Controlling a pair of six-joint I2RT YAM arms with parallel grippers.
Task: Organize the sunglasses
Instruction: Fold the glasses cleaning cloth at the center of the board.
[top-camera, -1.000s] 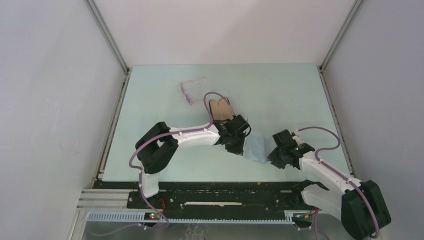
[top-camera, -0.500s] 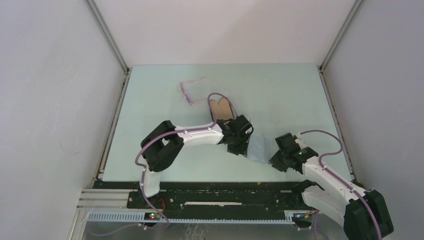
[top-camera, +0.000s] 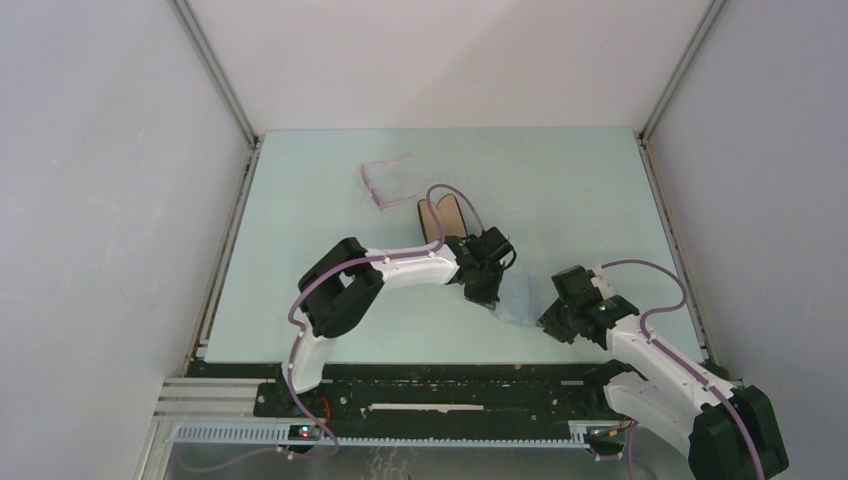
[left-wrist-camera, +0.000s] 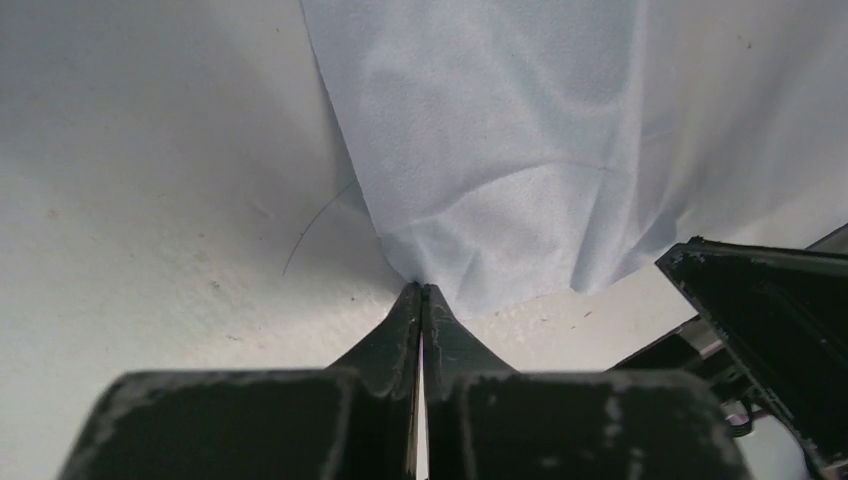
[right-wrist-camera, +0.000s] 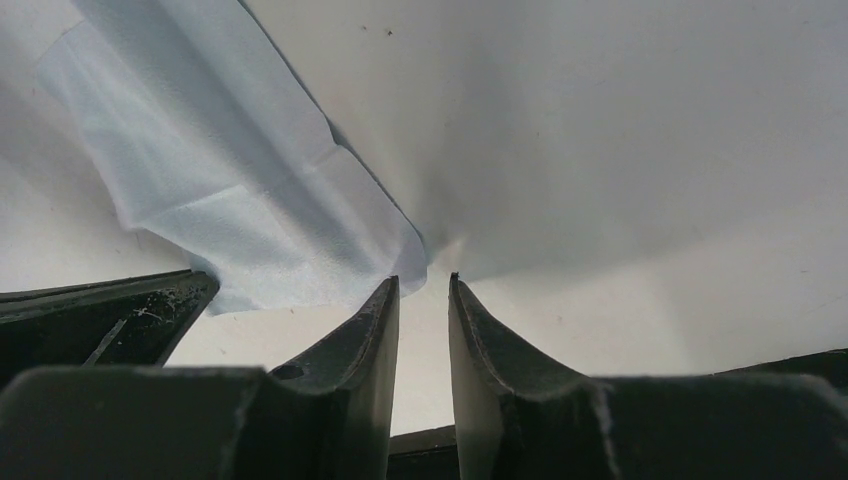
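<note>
The sunglasses (top-camera: 385, 181), thin pale pink-purple frame, lie on the table at the back, left of centre. The black case (top-camera: 443, 217) with tan lining lies open just in front of them. The blue-grey cloth (top-camera: 522, 297) lies between the two grippers. My left gripper (top-camera: 490, 293) is shut on the cloth's corner (left-wrist-camera: 421, 270) and holds it pinched. My right gripper (top-camera: 552, 322) is open a little, its fingertips (right-wrist-camera: 388, 290) at the cloth's other corner (right-wrist-camera: 400, 250), nothing between them.
White walls with metal corner posts (top-camera: 215, 80) close in the table (top-camera: 560, 190) on three sides. The black base rail (top-camera: 430, 392) runs along the near edge. The right gripper's finger (left-wrist-camera: 770, 320) shows in the left wrist view.
My left gripper has moved slightly right and down, closing on the cloth's corner. My right gripper has hardly moved, staying at the cloth's right corner.
</note>
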